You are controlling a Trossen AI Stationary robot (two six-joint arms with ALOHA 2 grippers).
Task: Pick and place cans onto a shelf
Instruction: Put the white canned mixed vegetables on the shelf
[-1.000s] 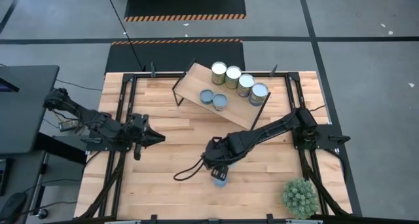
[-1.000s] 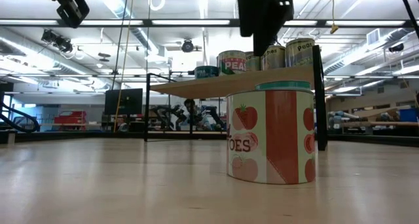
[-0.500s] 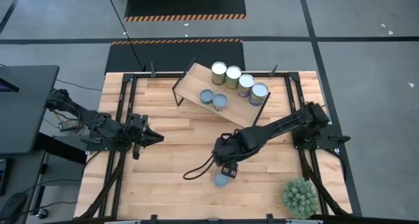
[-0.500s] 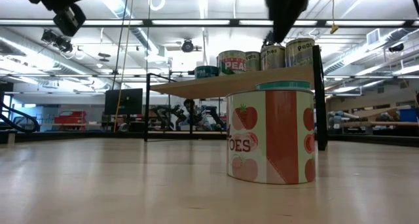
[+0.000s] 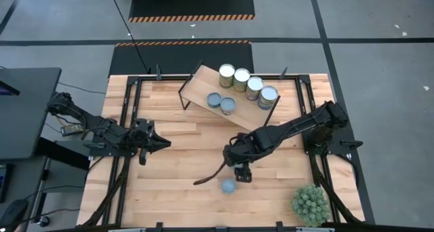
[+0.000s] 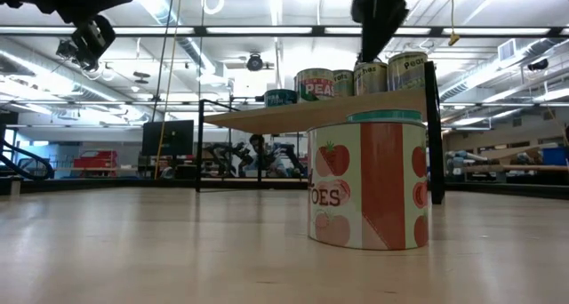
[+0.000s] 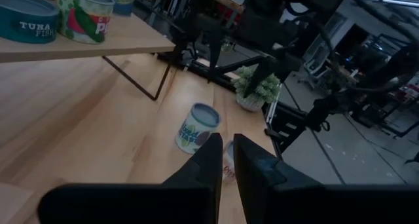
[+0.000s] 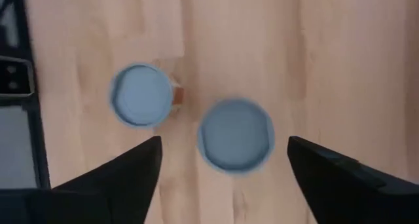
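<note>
Cans [image 5: 244, 87] on shelf [image 5: 203, 88]

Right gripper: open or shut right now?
Open. The right gripper has its fingers spread wide above two cans, holding nothing.

We see six upright cans [image 5: 247, 83] on the askew wooden shelf [image 5: 203, 83] at 12 o'clock; one blue-topped can [image 5: 228, 186] stands at 6 o'clock.
</note>
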